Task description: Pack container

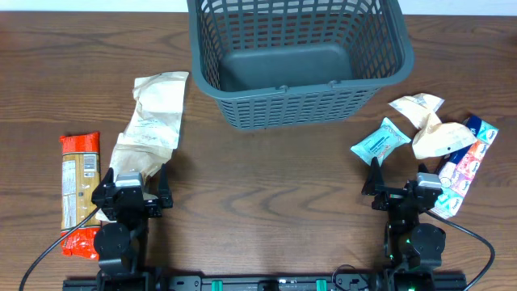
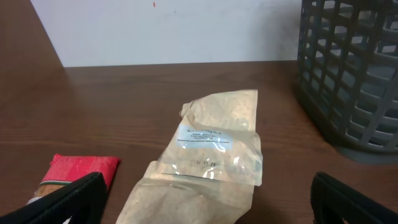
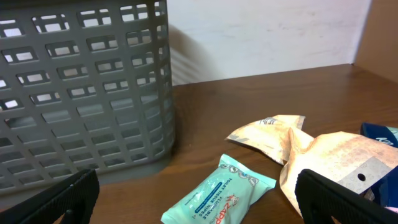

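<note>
Container (image 1: 299,105) at the far middle of the table (image 1: 266,186), floor bare: packing not yet begun, by my reading.

Left tool (image 1: 135,182) has its jaws spread wide and empty, well above the near end of the beige pouch (image 1: 153,113). A red packet (image 1: 78,186) lies just beside it. Right tool (image 1: 397,184) is likewise agape and empty, and the teal packet (image 1: 380,141) is just ahead.

Likely step: first pick.
- Pinch the pouch across its width at the crumpled near end (flat film slips).
- Lift well above the lattice rim before carrying it over.
- Release above the floor, not the wall.

Both arms are folded back at the near edge, wrists level, pointing toward the container.
</note>
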`<state>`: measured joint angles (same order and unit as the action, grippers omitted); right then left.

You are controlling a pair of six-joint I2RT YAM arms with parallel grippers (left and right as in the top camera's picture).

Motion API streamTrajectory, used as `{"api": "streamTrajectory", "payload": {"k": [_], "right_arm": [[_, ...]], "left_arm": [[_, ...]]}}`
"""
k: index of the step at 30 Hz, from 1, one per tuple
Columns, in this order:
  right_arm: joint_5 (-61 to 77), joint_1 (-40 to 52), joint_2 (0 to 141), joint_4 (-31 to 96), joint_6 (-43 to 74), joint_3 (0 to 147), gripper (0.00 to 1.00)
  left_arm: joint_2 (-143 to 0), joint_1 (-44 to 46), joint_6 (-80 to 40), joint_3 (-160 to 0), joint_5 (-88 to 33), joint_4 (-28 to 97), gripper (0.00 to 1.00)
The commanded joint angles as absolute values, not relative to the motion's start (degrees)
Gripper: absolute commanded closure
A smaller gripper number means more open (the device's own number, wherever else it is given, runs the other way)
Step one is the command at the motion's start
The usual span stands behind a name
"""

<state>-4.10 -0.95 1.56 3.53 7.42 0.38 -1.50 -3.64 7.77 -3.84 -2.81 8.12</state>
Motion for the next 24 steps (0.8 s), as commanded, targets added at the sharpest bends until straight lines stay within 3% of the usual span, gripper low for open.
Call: {"api": "streamTrajectory", "payload": {"k": [1,6,12,18,24], "right_arm": [[-2.9,-1.2,1.4,3.4,7.3,0.3,0.01],[0.3,-1.2,1.4,0.2,9.4,0.3,0.01],[5.1,-1.2,1.4,-13.6,9.4,1.5,0.01],[9.4,-1.2,1.7,-14.0,9.4,8.7,0.01],[14.5,-1.2,4.3,-14.5,11.7,18.6,0.01]], "left_arm": [[-1.3,-3.6,8.3,-3.0,-4.0,10.0,0.01],[-1.3,-3.6,8.3,-3.0,-8.3,8.4,0.02],[-1.4,-3.6,2.3,-6.2,-11.2,1.6,0.01],[-3.4,-3.6,2.0,-15.8,-11.2,1.6,0.01],[-14.2,-3.6,-0.8,-30.0,-17.0,1.7,0.01]]}}
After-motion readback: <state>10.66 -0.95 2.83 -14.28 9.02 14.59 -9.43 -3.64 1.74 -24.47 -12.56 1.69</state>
